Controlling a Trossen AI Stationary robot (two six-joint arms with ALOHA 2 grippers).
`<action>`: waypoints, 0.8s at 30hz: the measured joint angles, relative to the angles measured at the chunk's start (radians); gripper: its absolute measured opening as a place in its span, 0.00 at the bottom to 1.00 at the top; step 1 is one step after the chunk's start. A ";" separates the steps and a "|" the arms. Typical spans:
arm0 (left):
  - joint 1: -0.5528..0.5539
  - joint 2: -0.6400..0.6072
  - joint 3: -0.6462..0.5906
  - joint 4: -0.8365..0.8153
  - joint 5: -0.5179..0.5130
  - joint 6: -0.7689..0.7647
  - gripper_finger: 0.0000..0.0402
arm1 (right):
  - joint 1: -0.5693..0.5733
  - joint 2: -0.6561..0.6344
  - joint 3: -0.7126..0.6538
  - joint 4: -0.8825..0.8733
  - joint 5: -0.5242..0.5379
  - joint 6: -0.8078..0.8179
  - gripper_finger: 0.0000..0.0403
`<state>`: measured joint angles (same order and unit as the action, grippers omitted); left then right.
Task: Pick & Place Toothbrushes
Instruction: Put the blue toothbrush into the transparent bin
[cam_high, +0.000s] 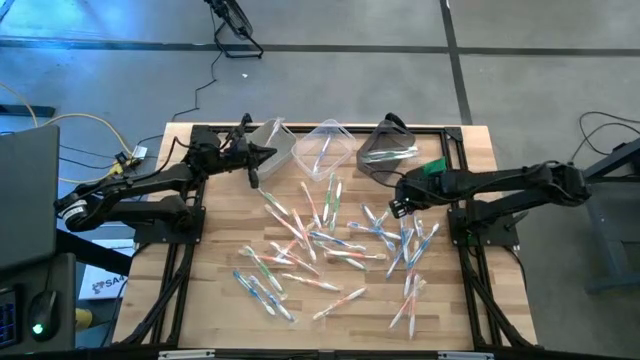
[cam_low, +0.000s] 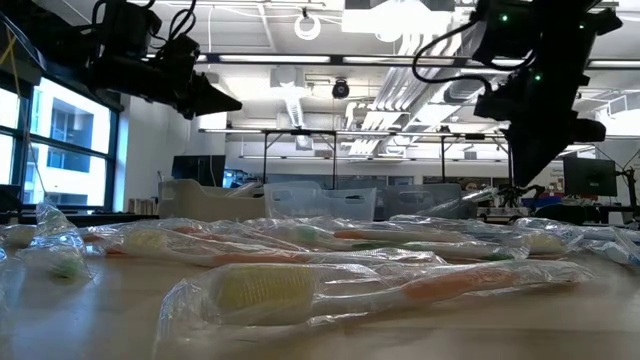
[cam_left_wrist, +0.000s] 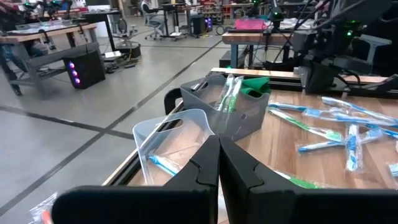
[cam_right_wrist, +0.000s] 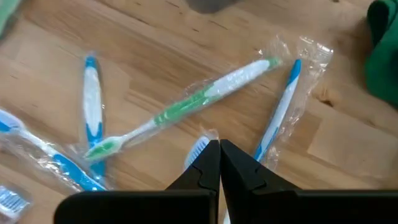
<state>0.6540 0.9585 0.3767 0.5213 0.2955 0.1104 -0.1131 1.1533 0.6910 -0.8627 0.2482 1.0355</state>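
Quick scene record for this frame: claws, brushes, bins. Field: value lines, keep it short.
left claw: shut, empty, raised near the left clear bin
right claw: shut, empty, above the scattered toothbrushes
toothbrushes: wrapped, strewn across the wooden table
under right claw: green toothbrush, blue ones beside it
middle clear bin: one blue brush inside
grey bin: green-handled brushes inside

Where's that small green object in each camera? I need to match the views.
High view: green object near the table's far edge, just right of the grey bin.
Low view: cannot be made out.
Left wrist view: it shows just past that bin's rim.
Right wrist view: beyond a wrapped blue toothbrush, partly cut off.
Shared landmark: the grey bin holding green toothbrushes.
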 joint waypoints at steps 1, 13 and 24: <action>0.000 0.000 0.000 0.000 0.000 0.000 0.00 | 0.000 0.007 0.000 0.001 -0.010 -0.003 0.01; 0.000 0.000 0.000 0.000 -0.003 0.000 0.00 | 0.000 0.105 0.000 0.000 -0.126 -0.033 0.32; 0.000 0.000 0.000 0.000 -0.003 0.000 0.00 | 0.001 0.170 0.000 0.020 -0.176 0.016 0.43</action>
<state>0.6540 0.9585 0.3771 0.5213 0.2928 0.1104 -0.1123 1.3231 0.6910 -0.8431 0.0727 1.0515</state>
